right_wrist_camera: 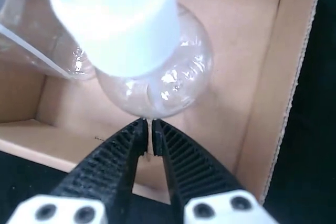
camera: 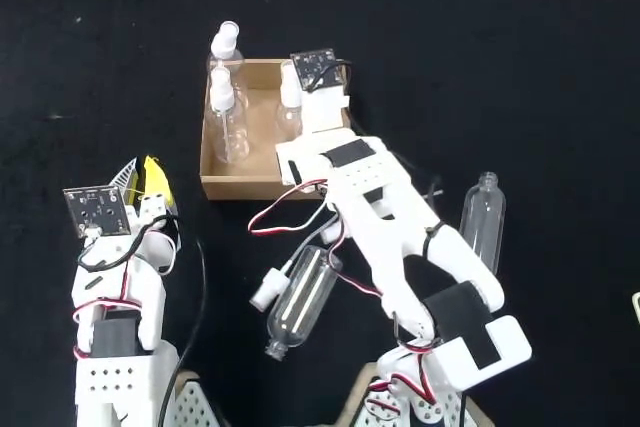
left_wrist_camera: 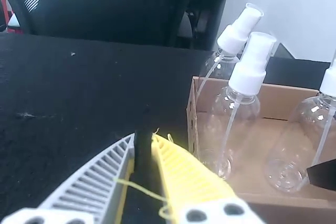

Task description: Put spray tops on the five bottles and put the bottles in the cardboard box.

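The cardboard box (camera: 240, 187) holds three clear bottles with white spray tops: one at its far left corner (camera: 226, 42), one at the left (camera: 228, 117) and one at the right (camera: 290, 97). My right arm (camera: 360, 187) hangs over the box. My right gripper (right_wrist_camera: 148, 124) is shut, its tips against the low side of the right bottle (right_wrist_camera: 157, 77). Two open bottles lie on the table, one in the middle (camera: 300, 297) beside a loose spray top (camera: 268, 292), one at the right (camera: 482, 217). My left gripper (camera: 148, 179), yellow and grey, is shut and empty left of the box.
Red and white cables (camera: 290, 212) loop from the right arm over the table in front of the box. The black table stretches bare to the left and behind the box. In the left wrist view the box wall (left_wrist_camera: 191, 119) is to the right of the fingers.
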`<action>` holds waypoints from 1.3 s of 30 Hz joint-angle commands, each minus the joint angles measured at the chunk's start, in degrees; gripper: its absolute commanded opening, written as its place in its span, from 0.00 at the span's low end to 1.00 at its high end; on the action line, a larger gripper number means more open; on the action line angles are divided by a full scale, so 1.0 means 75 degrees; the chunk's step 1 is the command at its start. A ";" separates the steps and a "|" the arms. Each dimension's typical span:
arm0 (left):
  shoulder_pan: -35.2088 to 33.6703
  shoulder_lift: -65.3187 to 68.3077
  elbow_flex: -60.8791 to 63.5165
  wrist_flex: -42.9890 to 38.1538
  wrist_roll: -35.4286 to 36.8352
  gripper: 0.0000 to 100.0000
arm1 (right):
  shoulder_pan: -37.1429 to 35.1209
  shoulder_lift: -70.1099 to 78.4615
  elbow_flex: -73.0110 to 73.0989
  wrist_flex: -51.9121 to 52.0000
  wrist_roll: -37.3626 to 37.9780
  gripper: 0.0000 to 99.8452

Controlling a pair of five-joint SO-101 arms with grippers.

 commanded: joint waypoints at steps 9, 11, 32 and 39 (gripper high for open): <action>-0.0064 0.0035 0.0158 -0.0164 -0.0047 0.05 | 0.0117 -0.0029 0.0170 -0.0023 -0.0070 0.01; -0.0064 0.0035 0.0158 -0.0164 -0.0047 0.05 | 0.0117 -0.0029 0.0123 -0.0035 -0.0070 0.01; -0.0064 0.0035 0.0158 -0.0164 -0.0047 0.05 | 0.0000 0.0275 0.0135 -0.0656 -0.0610 0.01; -0.0064 0.0035 0.0158 -0.0164 -0.0047 0.05 | 0.0000 0.0287 0.0135 -0.0680 -0.0610 0.01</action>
